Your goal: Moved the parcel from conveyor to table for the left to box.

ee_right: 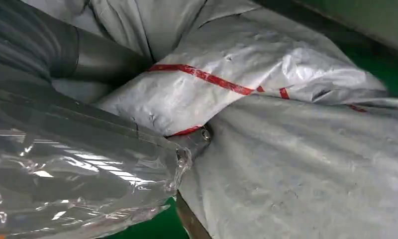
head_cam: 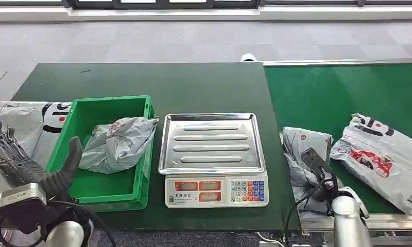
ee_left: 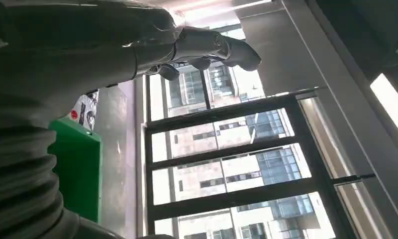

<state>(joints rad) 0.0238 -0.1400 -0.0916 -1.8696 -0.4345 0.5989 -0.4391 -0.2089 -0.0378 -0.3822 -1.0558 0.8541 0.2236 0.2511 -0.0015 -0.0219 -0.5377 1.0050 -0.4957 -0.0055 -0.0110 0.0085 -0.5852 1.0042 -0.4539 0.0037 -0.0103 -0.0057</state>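
Grey poly mailers everywhere, so slip risk is the main concern. Left to right: left hand (head_cam: 18, 164) hangs off the table's near-left corner, fingers spread and raised, thumb apart, holding nothing; the left wrist view agrees, fingers extended against the windows. Just beside it the green crate (head_cam: 75, 170) already holds one crumpled grey parcel (head_cam: 116, 144), leaning on the crate's right wall. Flat mailers (head_cam: 23, 121) lie on the table left of the crate. Scale (head_cam: 212, 159) sits mid-table, steel pan bare. Right of that, across the seam onto the conveyor (head_cam: 348, 87), the target parcel (head_cam: 302, 154) lies at the belt's near-left edge, with the right hand (head_cam: 322, 177) down on it. Right wrist view shows wrinkled film bunched against the thumb, but I can't tell whether the fingers have actually closed on it or just rest on top. A second parcel (head_cam: 381, 157) lies just beside it to the right, possibly touching. Risks, my read: thin film means the hand pinches only a fold and the contents sag or slide out on lift; the neighbour gets dragged along if the bags overlap; the parcel snags on the belt's metal edge rail crossing to the table; a low carry clips the scale.
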